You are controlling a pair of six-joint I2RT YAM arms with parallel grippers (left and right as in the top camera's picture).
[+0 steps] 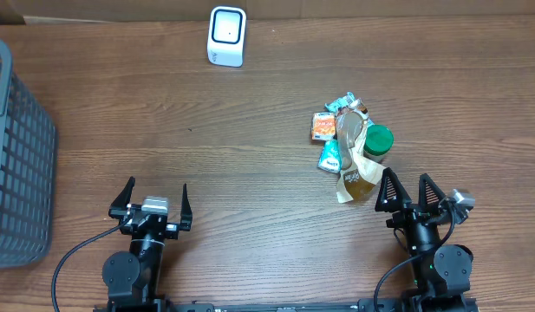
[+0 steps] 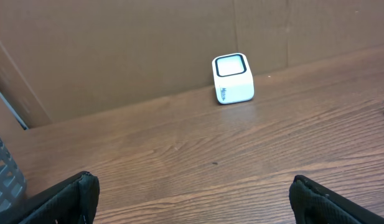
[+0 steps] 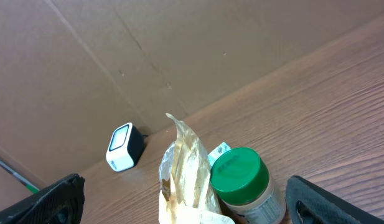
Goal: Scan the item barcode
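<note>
L hand (image 1: 158,185), R hand (image 1: 407,178) both wide, empty. I'd grab jar (image 1: 378,143) by its lid w/ R, label toward scanner (image 1: 226,35).

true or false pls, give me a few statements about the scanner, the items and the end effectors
1. The left end effector and the right end effector are both open and empty. True.
2. The scanner sits inside the basket. False: it stands on the table, well apart from the basket.
3. The jar has a green lid. True.
4. The jar lies just ahead of the left end effector. False: it is just ahead of the right one.
</note>
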